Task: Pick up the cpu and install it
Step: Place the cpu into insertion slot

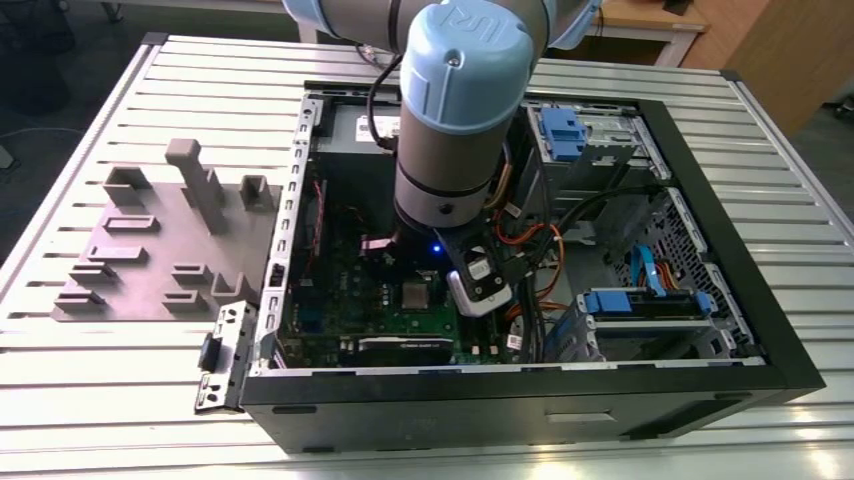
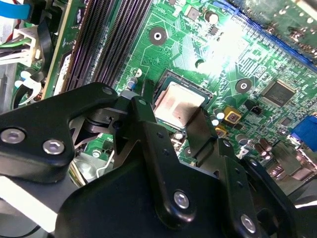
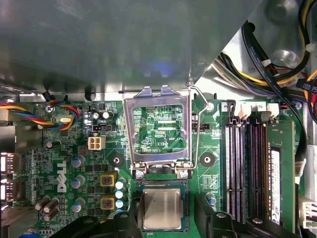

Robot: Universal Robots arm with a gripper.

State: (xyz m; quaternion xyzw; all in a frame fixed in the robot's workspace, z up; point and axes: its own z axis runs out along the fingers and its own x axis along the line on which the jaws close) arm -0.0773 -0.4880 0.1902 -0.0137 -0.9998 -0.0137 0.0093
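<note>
The cpu (image 3: 161, 209) (image 2: 179, 105) is a small square chip with a pale metal top. It lies flat in the socket of the green motherboard (image 3: 163, 124) (image 2: 183, 44). My gripper (image 3: 167, 214) (image 2: 171, 113) hangs just over it, open, with one black finger (image 3: 126, 222) on one side of the chip and the other finger (image 3: 205, 212) on the opposite side, each a little clear of the socket's edge. In the exterior view the cpu (image 1: 418, 294) shows below my arm (image 1: 461, 120), deep in the computer case (image 1: 747, 300).
The silver socket frame (image 3: 132, 134) stands swung open beside the socket, its wire lever (image 3: 196, 124) raised. Black memory slots (image 3: 245, 168) run alongside. Bundled cables (image 3: 277, 74) and drive bays (image 1: 641, 305) crowd the case. A grey plastic block fixture (image 1: 147, 250) lies on the table at the exterior view's left.
</note>
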